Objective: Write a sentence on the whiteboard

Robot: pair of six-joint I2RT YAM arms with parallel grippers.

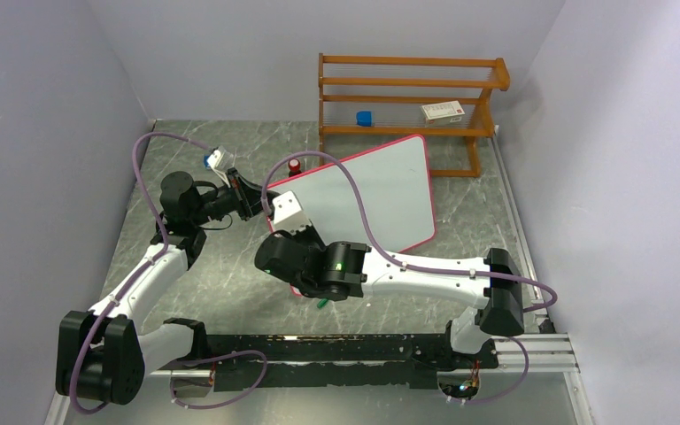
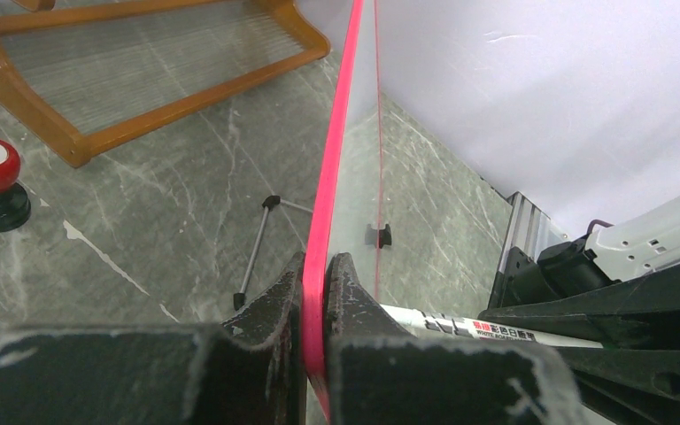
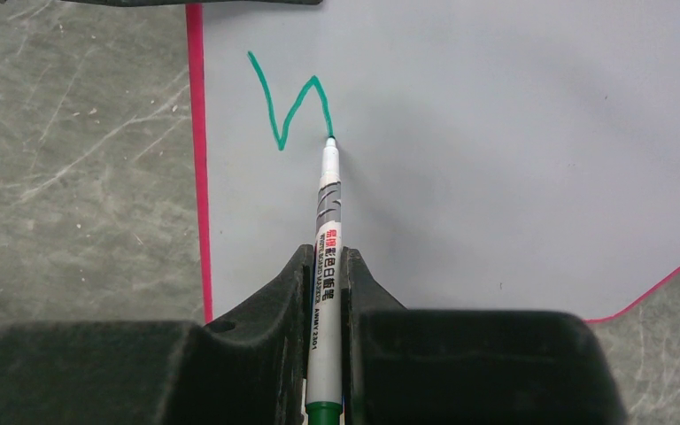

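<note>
Right wrist view: the right gripper point(image 3: 323, 258) is clamping a marker point(image 3: 328, 208), whose tip is touching the whiteboard point(image 3: 496, 133) at the end of the green stroke point(image 3: 290, 104). Unwritten surface is lying to the tip's right. The left gripper point(image 2: 316, 267) is pinching the board's pink frame point(image 2: 332, 168).

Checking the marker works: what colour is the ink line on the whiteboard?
Green line, clearest in the right wrist view.

Item: whiteboard point(image 1: 381, 190), white face, thin pink-red frame, rounded corners.
Pose: propped at a tilt on the bench point(image 1: 230, 292), around mid-bench.
Face: one green zigzag stroke point(image 3: 265, 102), close beside one long frame edge.
</note>
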